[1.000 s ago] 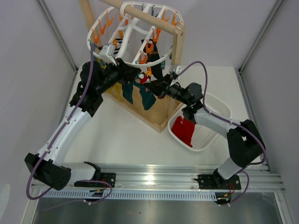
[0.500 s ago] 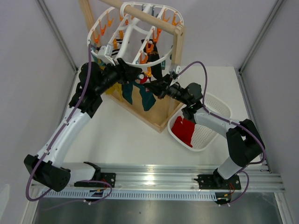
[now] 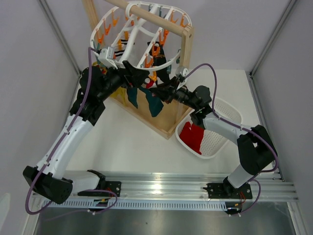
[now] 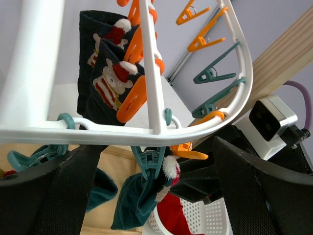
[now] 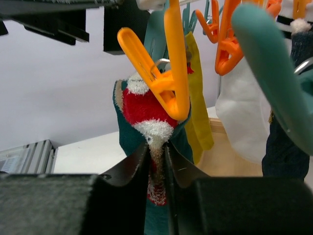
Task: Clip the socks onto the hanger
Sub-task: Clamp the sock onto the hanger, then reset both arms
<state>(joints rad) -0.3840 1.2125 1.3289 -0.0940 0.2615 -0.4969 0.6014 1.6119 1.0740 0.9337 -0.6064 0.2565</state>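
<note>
The white hanger (image 4: 98, 133) hangs from the wooden rack, with orange and teal pegs all round its ring (image 3: 171, 62). A teal sock (image 4: 134, 205) with a red and white Santa pattern hangs from a teal peg (image 4: 150, 160). My left gripper (image 4: 156, 191) is wide open, one finger on each side of that peg and touching nothing. My right gripper (image 5: 156, 152) is nearly shut, pinching the upper part of the same sock (image 5: 146, 110) just under an orange peg (image 5: 171, 83). Navy socks (image 4: 105, 73), a yellow sock (image 5: 198, 98) and a white one (image 5: 239, 117) are clipped up too.
The light wooden rack (image 3: 166, 125) stands mid-table under the hanger. At the right, a white perforated basket (image 3: 222, 132) holds a red sock (image 3: 194, 137). Both arms meet beneath the hanger's near rim. Grey walls close in left and right.
My left gripper has opened from partly shut to wide open, letting the teal peg close on the sock. The hanger has swung slightly left. My right gripper's jaws have eased a little.
</note>
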